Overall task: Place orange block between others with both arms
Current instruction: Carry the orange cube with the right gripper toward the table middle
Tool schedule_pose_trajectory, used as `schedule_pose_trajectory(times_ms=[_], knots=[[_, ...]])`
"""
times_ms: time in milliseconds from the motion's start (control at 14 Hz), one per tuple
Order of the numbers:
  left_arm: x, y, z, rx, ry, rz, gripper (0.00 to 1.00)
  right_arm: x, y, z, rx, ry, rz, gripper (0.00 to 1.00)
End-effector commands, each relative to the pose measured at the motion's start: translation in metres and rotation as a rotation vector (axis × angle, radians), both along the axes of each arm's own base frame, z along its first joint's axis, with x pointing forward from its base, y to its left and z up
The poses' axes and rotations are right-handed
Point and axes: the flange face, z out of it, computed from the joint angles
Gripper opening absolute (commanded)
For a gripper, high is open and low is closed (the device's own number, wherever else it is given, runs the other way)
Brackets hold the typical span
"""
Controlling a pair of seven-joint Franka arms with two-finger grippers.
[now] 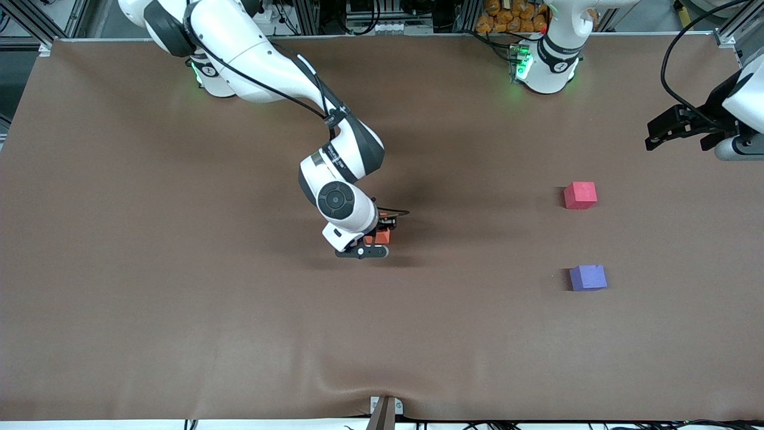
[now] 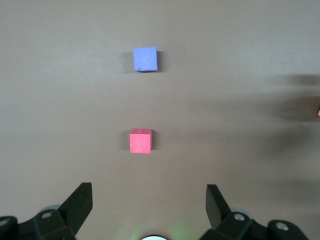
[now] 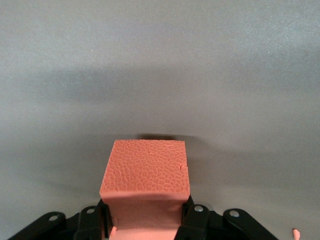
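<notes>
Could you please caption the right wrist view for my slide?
Right gripper jaws shut on the orange block, above the brown table.

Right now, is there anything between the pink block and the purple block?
No. The stretch between the pinkish-red block and the purple block is bare brown table, plain in the front and left wrist views.

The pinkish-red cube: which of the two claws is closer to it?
The right. The left gripper hangs open high above the table's edge; the right gripper, shut on the orange block, is mid-table, nearer the pinkish-red cube.
</notes>
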Motion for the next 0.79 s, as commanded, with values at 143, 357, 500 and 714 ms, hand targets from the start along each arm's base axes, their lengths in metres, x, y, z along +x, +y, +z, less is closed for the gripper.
schedule_pose_trajectory(times_ms=[143, 357, 500, 714], knots=[[-0.004, 0.003, 0.006, 0.004, -0.01, -0.014, 1.0, -0.002, 0.011, -0.003, -0.047, -0.028, 0.023, 1.0], [-0.002, 0.013, 0.002, 0.003, -0.002, -0.003, 1.0, 0.0, 0.011, 0.008, -0.04, -0.038, 0.023, 1.0], [-0.002, 0.013, 0.001, 0.002, -0.002, -0.003, 1.0, 0.004, 0.003, 0.027, -0.044, -0.016, 0.011, 1.0], [0.005, -0.001, -0.008, -0.011, 0.008, -0.027, 1.0, 0.041, -0.064, 0.079, -0.058, 0.031, -0.084, 1.0]])
